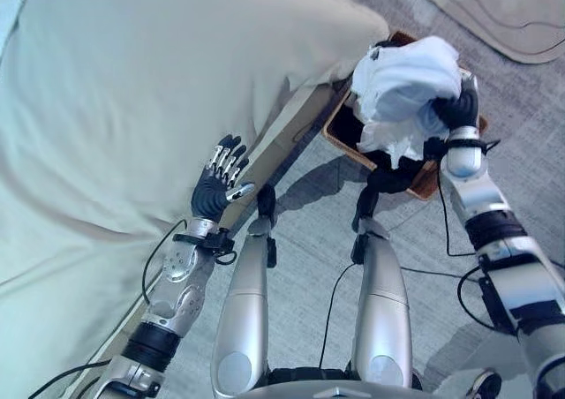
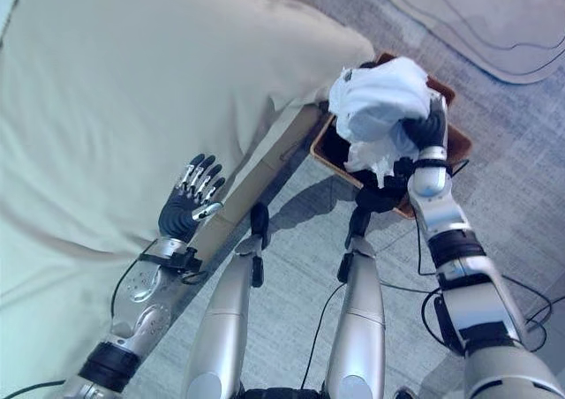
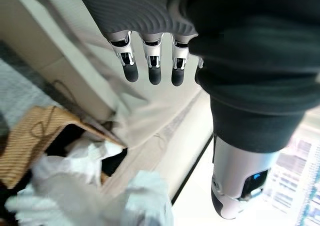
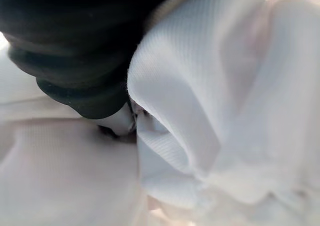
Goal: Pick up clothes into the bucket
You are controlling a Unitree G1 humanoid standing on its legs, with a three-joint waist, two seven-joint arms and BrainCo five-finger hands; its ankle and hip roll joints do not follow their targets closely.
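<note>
While the right hand (image 1: pixel 456 109) clutches the bundled white clothes (image 1: pixel 402 90) over the brown bucket (image 2: pixel 450 147), only the release remains; the left hand (image 1: pixel 221 183) hovers open-fingered beside the sofa (image 1: pixel 132 108).

Both arms are silver-grey metal shells broken by black ribbed joint bands, with black cables running along the forearms. The left hand (image 1: pixel 216 187) wears a dark ribbed cover over its back and wrist, its silver fingers ending in dark tips. The right hand (image 1: pixel 457 109) has the same dark cover above a rounded silver wrist segment.
</note>
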